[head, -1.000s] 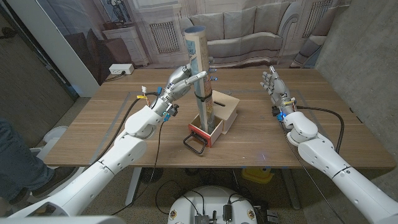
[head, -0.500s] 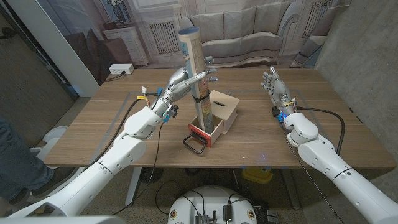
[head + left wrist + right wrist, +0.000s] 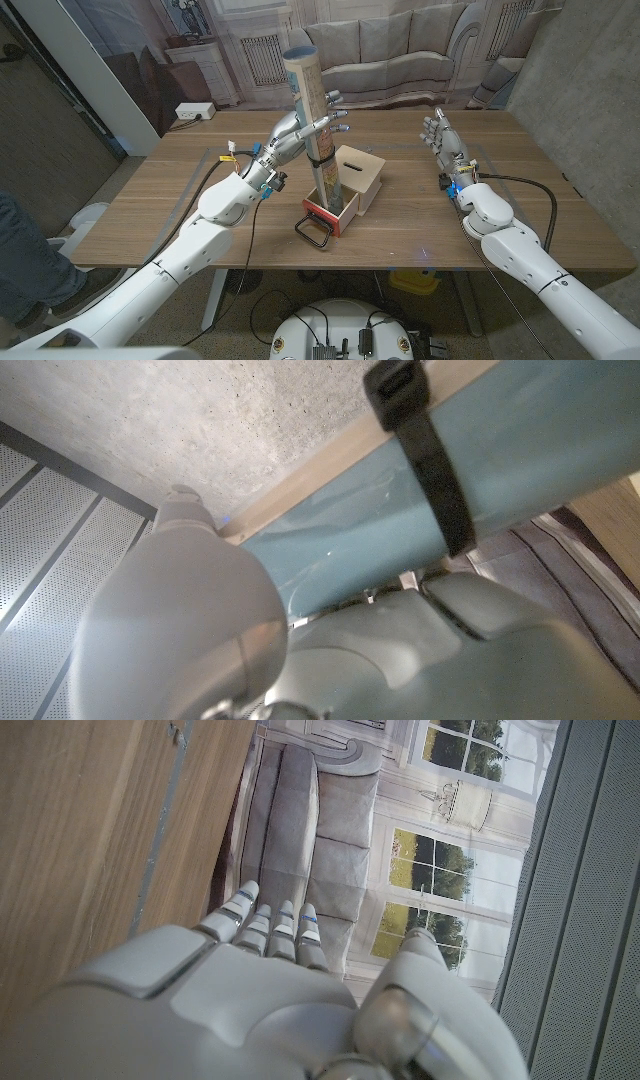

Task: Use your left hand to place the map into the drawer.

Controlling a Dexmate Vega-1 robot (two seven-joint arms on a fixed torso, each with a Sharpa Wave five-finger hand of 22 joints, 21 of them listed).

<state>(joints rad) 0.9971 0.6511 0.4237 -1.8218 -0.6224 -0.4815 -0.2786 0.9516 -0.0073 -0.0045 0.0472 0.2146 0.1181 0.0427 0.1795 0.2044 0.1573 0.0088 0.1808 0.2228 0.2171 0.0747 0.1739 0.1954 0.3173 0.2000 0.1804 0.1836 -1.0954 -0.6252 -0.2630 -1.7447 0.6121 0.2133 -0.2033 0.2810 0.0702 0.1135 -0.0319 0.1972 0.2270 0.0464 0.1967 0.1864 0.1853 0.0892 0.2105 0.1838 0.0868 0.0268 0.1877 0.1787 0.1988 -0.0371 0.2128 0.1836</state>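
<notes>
The map [image 3: 313, 120], a rolled tube bound by a black strap, stands nearly upright with its lower end inside the open drawer [image 3: 334, 205] of a small wooden box [image 3: 360, 175] at the middle of the tabletop [image 3: 150, 215]. The drawer is pulled out toward the robot and carries a black loop handle [image 3: 314, 231] at its front. The left hand [image 3: 300, 135] is raised beside the tube at about mid-height, fingers spread apart past it; whether any finger touches the tube cannot be told from the head view. In the left wrist view the tube [image 3: 470, 480] and its strap [image 3: 425, 445] pass close in front of that hand [image 3: 330, 650]. The right hand [image 3: 442, 140] stands on the tabletop well to the right of the box, fingers straight, close together and pointing forward, holding nothing.
</notes>
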